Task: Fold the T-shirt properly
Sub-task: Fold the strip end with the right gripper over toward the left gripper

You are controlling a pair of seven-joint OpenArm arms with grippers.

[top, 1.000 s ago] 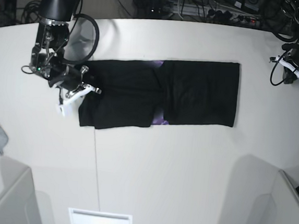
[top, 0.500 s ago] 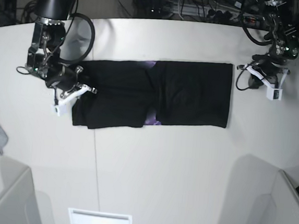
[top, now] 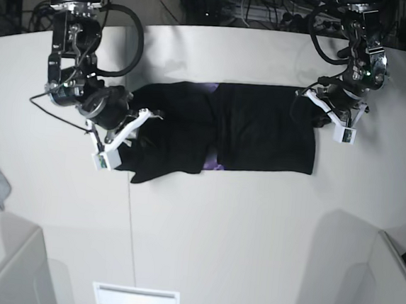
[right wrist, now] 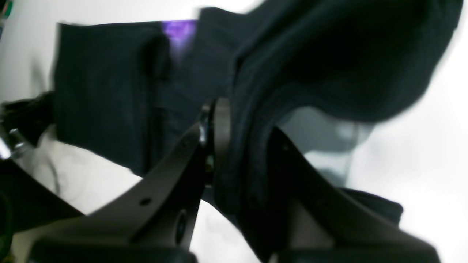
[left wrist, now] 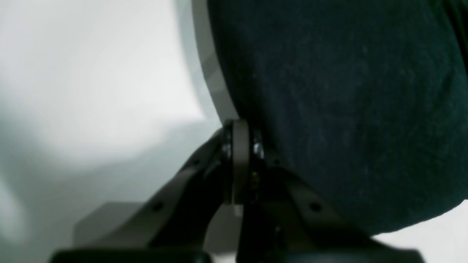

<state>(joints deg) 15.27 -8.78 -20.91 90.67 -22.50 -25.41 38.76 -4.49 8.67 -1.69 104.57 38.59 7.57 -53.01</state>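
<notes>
Base view: right arm grips one T-shirt end, left arm is at the other.

Bright, even overhead light; soft wrist views
Both wrist pictures blur near the fingers; the white table glares pale, with faint shadows under the arms

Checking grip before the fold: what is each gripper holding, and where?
Right gripper pinches the T-shirt at one end's edge; left gripper is at the opposite end, hold unclear.
</notes>
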